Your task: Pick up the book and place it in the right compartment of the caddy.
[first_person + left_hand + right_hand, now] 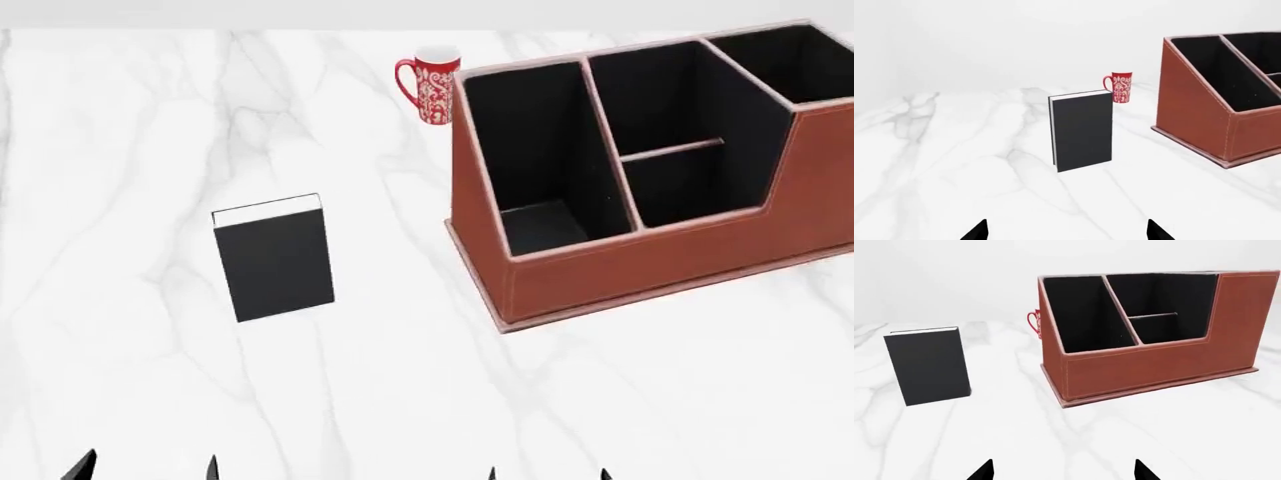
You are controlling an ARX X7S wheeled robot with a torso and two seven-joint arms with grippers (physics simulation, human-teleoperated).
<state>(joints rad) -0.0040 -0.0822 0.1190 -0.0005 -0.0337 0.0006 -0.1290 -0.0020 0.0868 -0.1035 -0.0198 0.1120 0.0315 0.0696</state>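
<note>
Head view shows the caddy (pixel 641 250) ahead of the right gripper (pixel 549 474); the book (pixel 274 258) stands upright ahead of the left gripper (pixel 147 467); a mug (pixel 430 87) beyond. Both jaws spread, empty.

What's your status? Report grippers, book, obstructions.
Left gripper open, right gripper open, both empty. Book upright on the table, untouched, left of caddy. Mug behind, clear of the path.

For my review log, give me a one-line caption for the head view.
Black book stands upright on the marble table, apart from the caddy; red mug behind; both grippers' fingers open at the near edge.
</note>
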